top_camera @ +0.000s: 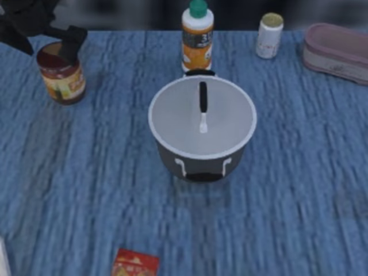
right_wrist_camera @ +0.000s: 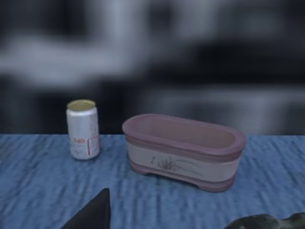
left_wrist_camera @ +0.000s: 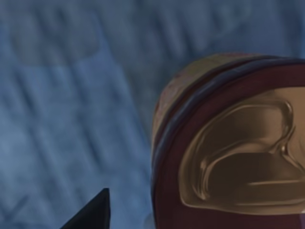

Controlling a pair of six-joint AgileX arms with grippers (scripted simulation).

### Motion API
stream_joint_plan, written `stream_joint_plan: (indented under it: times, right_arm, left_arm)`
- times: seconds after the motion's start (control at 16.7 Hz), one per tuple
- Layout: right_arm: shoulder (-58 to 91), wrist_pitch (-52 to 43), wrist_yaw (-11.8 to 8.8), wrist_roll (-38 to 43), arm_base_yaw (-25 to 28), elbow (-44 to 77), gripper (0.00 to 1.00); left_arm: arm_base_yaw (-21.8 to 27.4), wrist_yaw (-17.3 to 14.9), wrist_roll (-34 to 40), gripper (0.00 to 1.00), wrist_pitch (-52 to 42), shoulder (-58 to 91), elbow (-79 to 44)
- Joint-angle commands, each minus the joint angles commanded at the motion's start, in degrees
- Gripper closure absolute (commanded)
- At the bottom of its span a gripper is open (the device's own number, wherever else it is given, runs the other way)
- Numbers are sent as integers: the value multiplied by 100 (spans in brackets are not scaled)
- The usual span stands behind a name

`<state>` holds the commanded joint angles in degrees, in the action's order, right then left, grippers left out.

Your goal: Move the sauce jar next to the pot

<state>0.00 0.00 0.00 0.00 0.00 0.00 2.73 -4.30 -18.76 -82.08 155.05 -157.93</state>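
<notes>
One gripper, the left [top_camera: 64, 46], hovered over the sauce jar [top_camera: 62, 77] at upper left; its opening couldn't be judged. Centring before closing seemed wise, the pot [top_camera: 202, 127] being well apart.

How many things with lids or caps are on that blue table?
4. The sauce jar at far left under the left gripper, the green-capped bottle behind the pot in the middle, the lidded pot itself, and the yellow-lidded container to the bottle's right.

Sauce jar [left_wrist_camera: 228, 152] edge-cropped, tool-occluded.
</notes>
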Motion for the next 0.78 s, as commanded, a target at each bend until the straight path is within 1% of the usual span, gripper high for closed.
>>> stream_joint_plan:
  times: [0.12, 0.48, 0.72, 0.78]
  right_arm:
    - [0, 0, 0, 0, 0, 0, 0]
    - [0, 0, 0, 0, 0, 0, 0]
    - [0, 0, 0, 0, 0, 0, 0]
    - [0, 0, 0, 0, 0, 0, 0]
  left_arm:
    - [-14, 8, 16, 0, 101, -9, 101]
    - [-5, 11, 27, 0, 1081, -16, 1087]
    - [-4, 11, 27, 0, 1138, -12, 1143]
    - [-4, 11, 27, 8, 1138, -12, 1143]
